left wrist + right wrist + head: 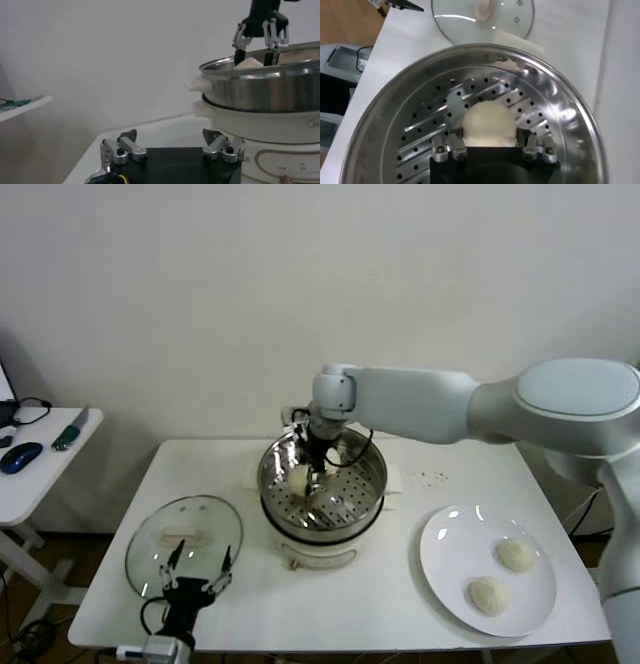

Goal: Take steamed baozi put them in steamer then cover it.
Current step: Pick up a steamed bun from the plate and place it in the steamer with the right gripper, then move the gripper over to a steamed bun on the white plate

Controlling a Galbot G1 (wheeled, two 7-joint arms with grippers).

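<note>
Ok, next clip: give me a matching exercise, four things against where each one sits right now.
Things:
1. lid
2. right claw
3. left claw
4. plate

Places:
A. inside the steamer, around a bun
B. flat on the table, left of the steamer
C. at the table's near edge, by the lid
D. right of the steamer, holding two buns

Pairs: 1-B, 2-A, 3-C, 4-D

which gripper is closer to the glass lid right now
Left. The left gripper hovers open at the glass lid's near edge; the right gripper is inside the steamer, gripping a baozi.
</note>
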